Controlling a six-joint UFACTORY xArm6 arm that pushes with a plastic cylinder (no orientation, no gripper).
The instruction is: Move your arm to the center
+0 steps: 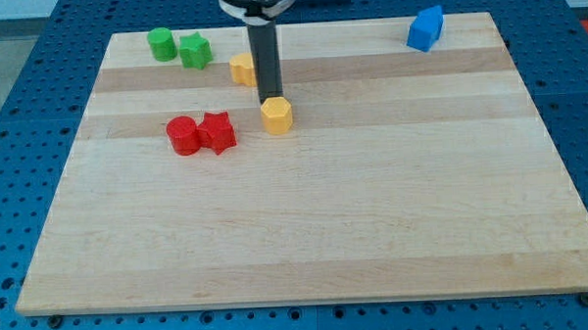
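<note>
My tip (270, 96) is the lower end of a dark rod coming down from the view's top. It stands just above a yellow hexagonal block (277, 116), touching or almost touching it. A second yellow block (242, 69) sits to the rod's left, partly hidden by it. A red cylinder (183, 136) and a red star-like block (217, 132) lie side by side to the left of the tip. A green cylinder (160, 43) and a green block (196, 52) sit at the upper left. Blue blocks (426, 29) sit at the upper right.
The wooden board (306, 233) lies on a blue perforated table (9, 146). The board's edges run near the view's left, right and bottom.
</note>
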